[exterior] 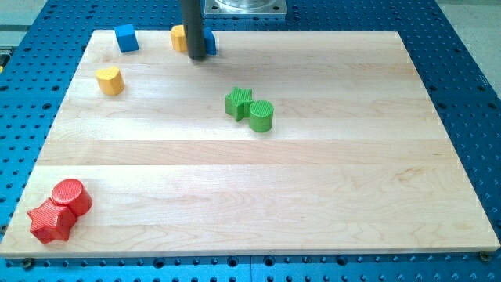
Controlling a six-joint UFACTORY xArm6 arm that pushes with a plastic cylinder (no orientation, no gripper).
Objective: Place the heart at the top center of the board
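My tip (195, 56) sits by the surface's (313, 180) top edge, well right of the yellow heart (110, 80), probably before circling behind it; no pincer here.

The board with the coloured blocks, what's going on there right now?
A dark rod works a wooden board. My tip sits at the view's top, between a yellow block and a blue block that it partly hides. The yellow heart lies apart, toward the upper left, not yet at the top center. A blue cube sits above it, two green blocks touch mid-board, and two red ones sit at the bottom left.
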